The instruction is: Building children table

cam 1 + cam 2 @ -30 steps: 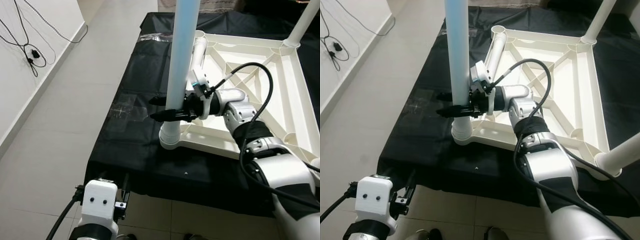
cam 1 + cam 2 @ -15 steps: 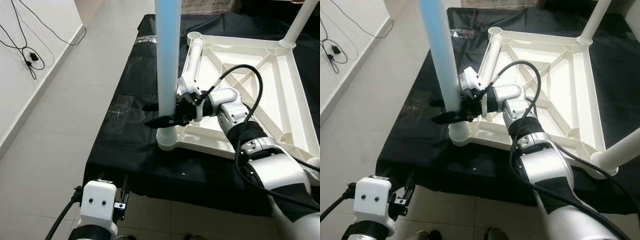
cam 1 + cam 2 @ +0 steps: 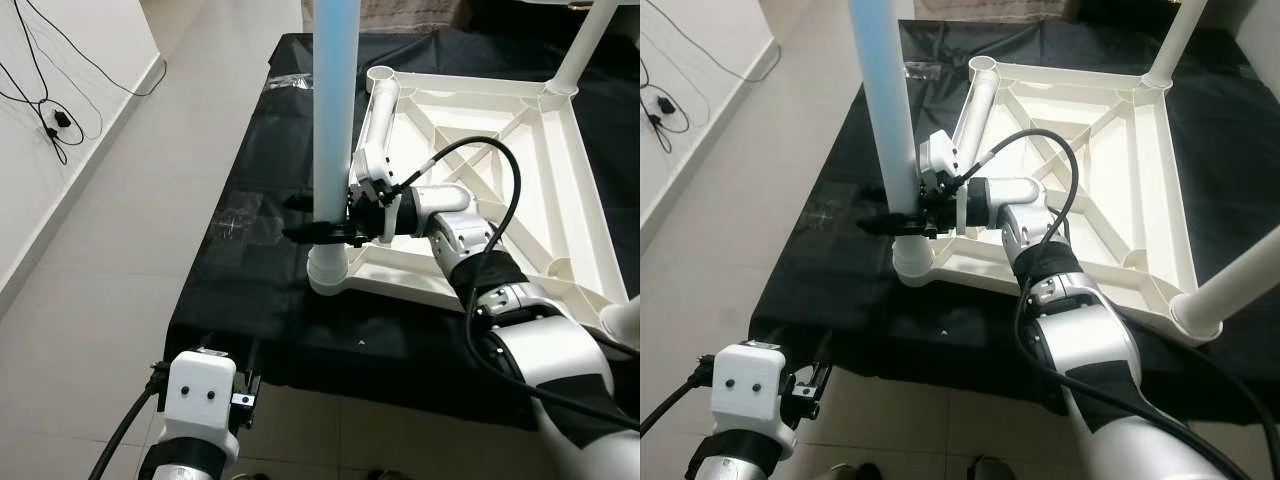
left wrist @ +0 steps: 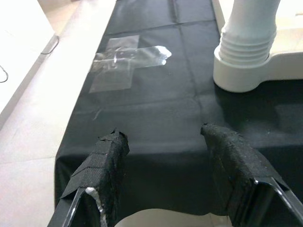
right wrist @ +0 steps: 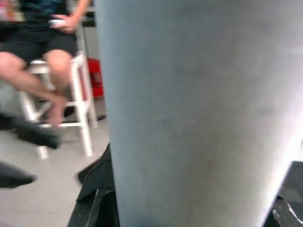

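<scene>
Behind right hand (image 3: 305,222): seated person (image 5: 42,52).

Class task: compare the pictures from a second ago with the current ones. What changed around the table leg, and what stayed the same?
The camera shifted, so the framing differs. The blue table leg, leaning in its corner socket a second ago, now stands nearly upright. The right gripper keeps its hold low on it. The white tabletop stays upside down on the black cloth; the left gripper still hangs open.

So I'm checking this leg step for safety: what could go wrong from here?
The right gripper clamps the tall leg just above its corner socket; the long length above might lever it askew. That socket sits near the edge of the black cloth, so a push could slide the tabletop frame. The left gripper hangs open, bracing nothing.
</scene>
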Robot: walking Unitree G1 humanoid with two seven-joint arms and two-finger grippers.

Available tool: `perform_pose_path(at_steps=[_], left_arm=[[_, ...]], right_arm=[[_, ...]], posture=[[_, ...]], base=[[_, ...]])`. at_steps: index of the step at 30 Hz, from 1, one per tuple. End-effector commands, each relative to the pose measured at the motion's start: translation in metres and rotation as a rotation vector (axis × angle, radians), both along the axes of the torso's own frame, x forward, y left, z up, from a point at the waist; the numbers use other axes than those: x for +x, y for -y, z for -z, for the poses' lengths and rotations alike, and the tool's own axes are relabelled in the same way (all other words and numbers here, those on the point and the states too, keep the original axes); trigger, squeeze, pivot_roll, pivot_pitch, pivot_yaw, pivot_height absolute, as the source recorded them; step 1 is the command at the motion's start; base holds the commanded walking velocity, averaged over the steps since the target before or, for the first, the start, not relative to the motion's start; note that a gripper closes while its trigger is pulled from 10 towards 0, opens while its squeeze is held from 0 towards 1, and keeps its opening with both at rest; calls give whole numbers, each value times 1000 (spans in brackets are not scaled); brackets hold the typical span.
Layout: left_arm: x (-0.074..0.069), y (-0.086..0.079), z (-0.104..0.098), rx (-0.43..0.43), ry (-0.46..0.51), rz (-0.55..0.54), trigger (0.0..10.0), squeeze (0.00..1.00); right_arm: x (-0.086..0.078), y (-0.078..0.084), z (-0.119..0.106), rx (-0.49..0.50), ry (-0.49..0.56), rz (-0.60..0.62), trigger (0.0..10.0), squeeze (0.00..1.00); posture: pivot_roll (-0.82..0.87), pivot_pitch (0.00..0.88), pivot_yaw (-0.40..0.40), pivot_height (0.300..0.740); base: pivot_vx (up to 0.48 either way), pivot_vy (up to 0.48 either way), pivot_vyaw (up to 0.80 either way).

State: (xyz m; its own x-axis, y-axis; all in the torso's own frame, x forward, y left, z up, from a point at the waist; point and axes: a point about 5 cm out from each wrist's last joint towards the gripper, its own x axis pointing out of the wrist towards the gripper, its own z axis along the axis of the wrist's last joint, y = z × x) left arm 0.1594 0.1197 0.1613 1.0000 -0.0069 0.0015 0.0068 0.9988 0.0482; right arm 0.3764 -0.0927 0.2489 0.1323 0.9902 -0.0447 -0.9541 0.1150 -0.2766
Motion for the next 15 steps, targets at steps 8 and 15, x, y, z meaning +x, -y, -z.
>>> perform_pose_path(at_steps=[8, 15], left_arm=[[12, -8, 6, 12, 8, -17, 10000, 0], [15, -9, 7, 16, 12, -14, 10000, 0]], right_arm=[[14, 24, 42, 83, -28, 621, 10000, 0], [17, 25, 46, 111, -64, 806, 10000, 0]], posture=[[17, 187, 28, 740], [7, 182, 32, 740]], base=[[0, 0, 0], [0, 0, 0]])
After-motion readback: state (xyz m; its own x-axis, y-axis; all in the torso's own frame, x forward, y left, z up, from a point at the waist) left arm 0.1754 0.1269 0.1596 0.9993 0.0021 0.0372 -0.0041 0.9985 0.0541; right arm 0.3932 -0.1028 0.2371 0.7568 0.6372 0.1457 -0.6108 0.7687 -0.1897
